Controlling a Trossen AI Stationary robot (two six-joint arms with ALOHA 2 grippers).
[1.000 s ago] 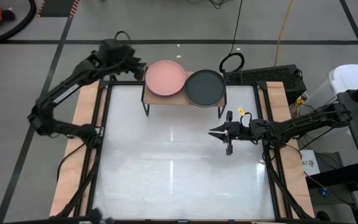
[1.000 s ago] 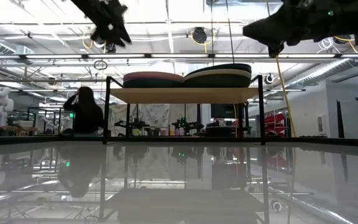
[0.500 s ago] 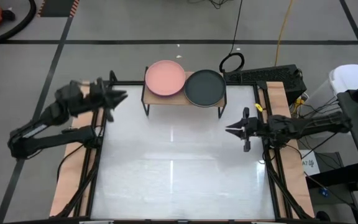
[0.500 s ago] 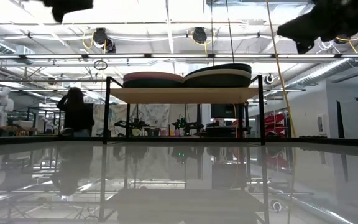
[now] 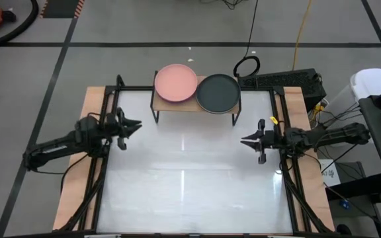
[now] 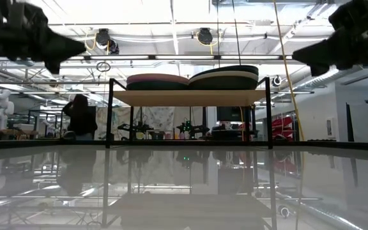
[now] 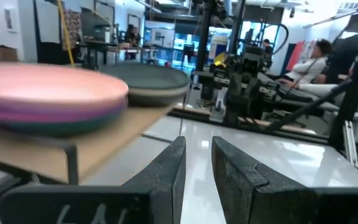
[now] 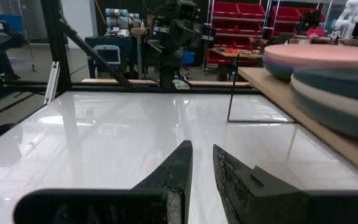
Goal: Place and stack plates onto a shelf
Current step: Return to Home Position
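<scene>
The shelf (image 5: 189,106) stands at the table's far edge on thin black legs. Two stacks of plates rest on its light-wood board (image 6: 190,97). The left stack (image 5: 175,82) has a salmon pink plate on top, with purple and teal rims below it (image 7: 48,106). The right stack (image 5: 217,92) has a charcoal plate on top. My left gripper (image 5: 136,125) hangs shut over the table's left side, pointing right, near the shelf's left legs. My right gripper (image 5: 245,140) hangs shut over the right side, pointing left. Both are empty.
The white glossy table top (image 5: 184,178) lies between black rails (image 5: 104,165) and wooden side boards. In the low view a person (image 6: 78,118) stands in the room beyond the table. Cables and a black case (image 5: 283,80) lie on the floor past the far right corner.
My left gripper has drawn back from beside the pink stack, swinging out toward the left edge, then coming down and toward the near edge. My right gripper has slid a little toward the right edge. The plates and shelf have stayed put.
</scene>
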